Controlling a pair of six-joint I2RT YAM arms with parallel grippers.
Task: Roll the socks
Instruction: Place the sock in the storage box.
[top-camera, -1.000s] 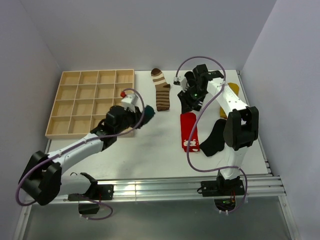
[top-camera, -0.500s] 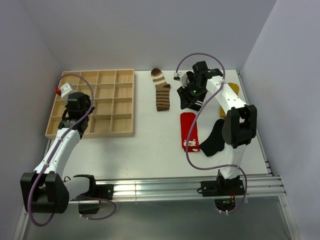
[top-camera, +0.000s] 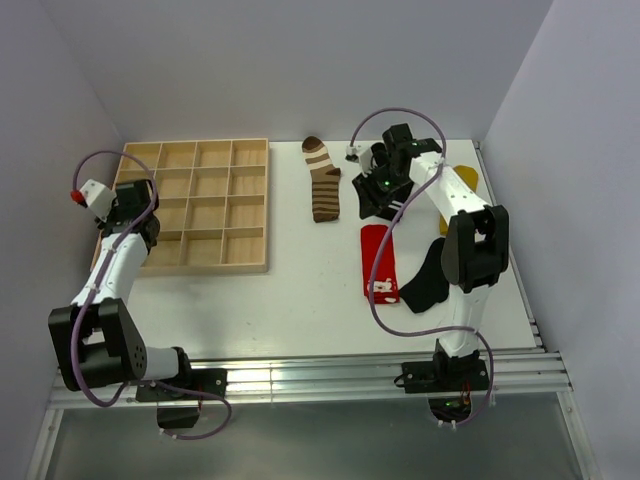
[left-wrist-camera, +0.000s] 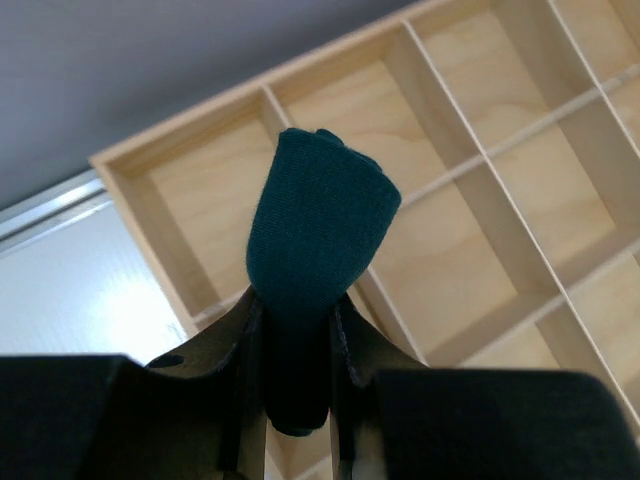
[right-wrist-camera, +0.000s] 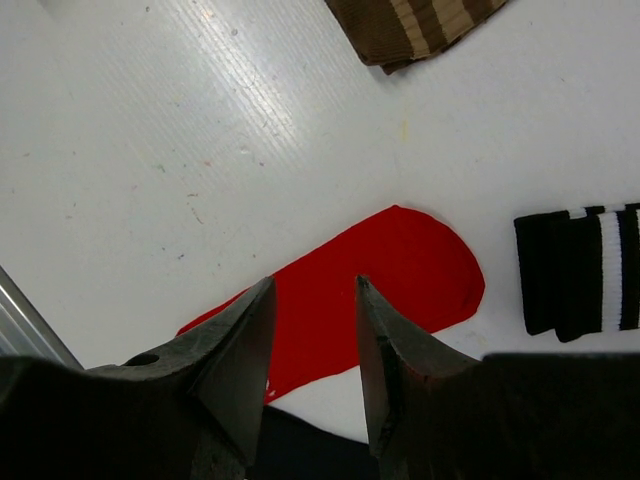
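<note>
Teal sock (left-wrist-camera: 318, 215), rolled and pinched in the left hand (left-wrist-camera: 297, 330), has swung from the middle of the counter (top-camera: 300, 290) over the tray (left-wrist-camera: 445, 255) at ten o'clock, so one roll looks done. Right hand (right-wrist-camera: 310, 320) hangs spread.

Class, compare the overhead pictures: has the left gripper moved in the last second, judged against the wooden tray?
Yes. The left gripper, shut on the teal sock, swung from the wooden tray's right edge to its left side.

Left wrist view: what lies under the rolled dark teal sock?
The pale wooden divided tray, its visible compartments bare. The rolled dark teal sock and the left gripper, jaws shut on it, cover part of the compartments behind them, so those floors cannot be checked.
</note>
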